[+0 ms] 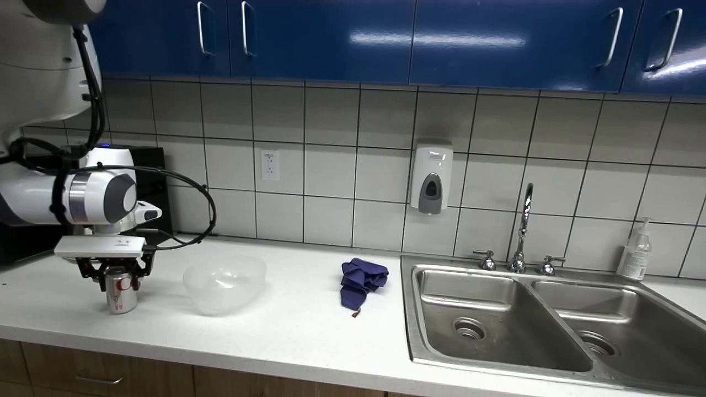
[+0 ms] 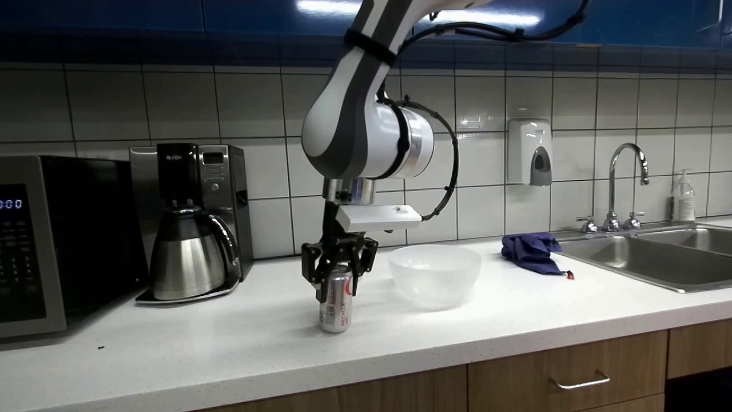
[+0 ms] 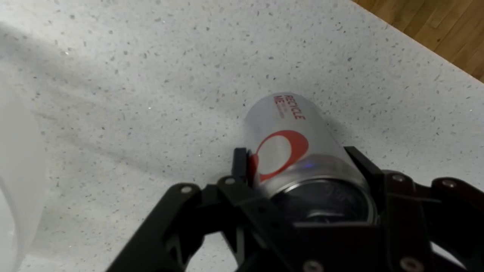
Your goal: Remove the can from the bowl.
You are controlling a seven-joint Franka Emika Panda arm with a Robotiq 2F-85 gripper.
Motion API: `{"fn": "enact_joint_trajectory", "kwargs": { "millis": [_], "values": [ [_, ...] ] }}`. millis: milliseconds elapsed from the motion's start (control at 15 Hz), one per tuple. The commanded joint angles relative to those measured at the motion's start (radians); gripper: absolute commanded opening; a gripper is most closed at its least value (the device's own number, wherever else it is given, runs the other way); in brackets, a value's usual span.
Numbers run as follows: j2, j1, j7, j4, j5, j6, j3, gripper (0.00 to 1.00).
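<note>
Blue cupboards [image 1: 325, 38] and a tiled wall [image 1: 331, 165] are seen behind a pale, speckled counter [image 1: 309, 336]. On it the can [image 2: 335, 310] is held upright, outside the bowl [image 2: 434, 280] and near it but apart, its base apparently rested there. From this placing, the removal is judged to be nearly finished, with only the release left to be made. Support is likely meant to be given by the flat base, so that the can is not tipped when it is freed. By the gap to the bowl, room is probably left for the pincer [image 2: 338, 289] to be widened without the rim being knocked. A crumpled cloth [image 1: 361, 280] is laid beyond the bowl, near the sink [image 1: 413, 309], out of the way.

The pincer is pointed downward over the can, and its jaws are parted only by the can's own width. The fingers [image 3: 240, 164] appear to be pressed to opposite sides of its upper part, so the can is pinched between them and its lower part is left bare. How hard it is squeezed cannot be told.
</note>
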Motion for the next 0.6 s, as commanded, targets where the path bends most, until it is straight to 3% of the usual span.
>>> {"fn": "enact_joint_trajectory", "kwargs": {
  "millis": [0,133,533],
  "values": [
    [0.005,0.018,0.002,0.024,-0.031,-0.018,-0.019,0.90],
    [0.003,0.021,0.004,0.026,-0.035,-0.018,-0.022,0.99],
    [-0.031,0.014,0.003,0.039,-0.031,-0.024,-0.023,1.00]
  ]
}}
